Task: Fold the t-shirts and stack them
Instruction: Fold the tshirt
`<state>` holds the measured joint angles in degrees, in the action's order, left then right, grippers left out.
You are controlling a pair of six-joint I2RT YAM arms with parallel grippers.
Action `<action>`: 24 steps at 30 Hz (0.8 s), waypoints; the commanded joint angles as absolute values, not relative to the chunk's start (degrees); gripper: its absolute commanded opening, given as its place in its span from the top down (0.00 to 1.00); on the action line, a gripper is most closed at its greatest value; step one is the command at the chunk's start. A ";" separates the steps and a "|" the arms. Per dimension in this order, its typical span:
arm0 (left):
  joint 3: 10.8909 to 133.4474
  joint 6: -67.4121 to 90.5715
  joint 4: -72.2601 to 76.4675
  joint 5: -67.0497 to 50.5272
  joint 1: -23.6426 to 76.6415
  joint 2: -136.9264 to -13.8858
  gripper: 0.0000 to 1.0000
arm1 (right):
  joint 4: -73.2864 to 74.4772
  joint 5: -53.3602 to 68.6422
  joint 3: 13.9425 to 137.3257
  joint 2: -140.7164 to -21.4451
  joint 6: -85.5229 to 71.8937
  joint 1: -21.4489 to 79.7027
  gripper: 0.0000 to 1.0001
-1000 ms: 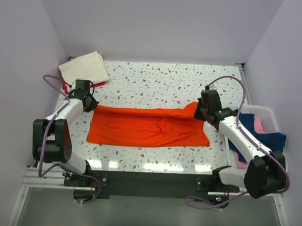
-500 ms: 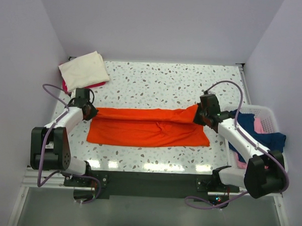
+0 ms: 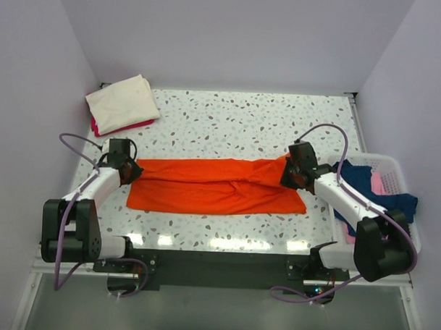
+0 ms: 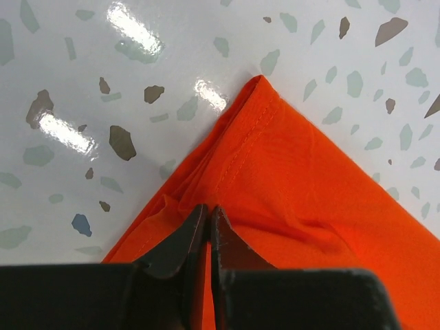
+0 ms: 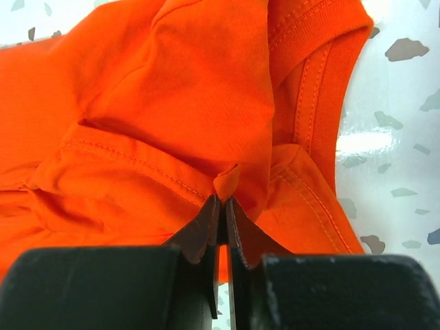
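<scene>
1 orange t-shirt [image 3: 216,186] lay flat mid-worktop [image 3: 229,122] as a folded band, long axis running left-right. Left pincer [image 3: 135,172] was clamped tight on its left end, and right pincer [image 3: 286,177] was clamped tight on its right end.

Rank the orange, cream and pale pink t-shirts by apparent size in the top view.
1. orange t-shirt, spread flat
2. cream t-shirt, folded
3. pale pink t-shirt, only a patch showing in the white basket
</scene>
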<state>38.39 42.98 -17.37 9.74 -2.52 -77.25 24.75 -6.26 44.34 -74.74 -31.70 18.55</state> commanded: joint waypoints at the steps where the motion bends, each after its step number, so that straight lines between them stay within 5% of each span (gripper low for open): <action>1: 36.83 44.30 -13.71 10.46 -2.99 -73.83 0.89 | 22.50 -4.75 43.42 -75.58 -32.96 18.81 0.93; 8: 36.47 44.74 -14.59 11.25 -2.99 -69.27 0.59 | 23.02 -3.43 43.33 -73.31 -32.52 18.81 0.64; 14: 37.44 43.33 -13.98 8.28 -2.47 -68.90 0.57 | 23.56 -3.34 45.44 -71.01 -31.20 18.81 0.50; 24: 41.13 43.95 -11.43 8.26 5.62 -77.25 0.61 | 14.42 -2.19 53.34 -84.54 -28.56 19.95 0.48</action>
<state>38.15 43.94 -14.20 7.92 4.29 -76.14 19.27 -2.83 50.04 -82.30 -30.20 18.90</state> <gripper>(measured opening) 0.394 0.515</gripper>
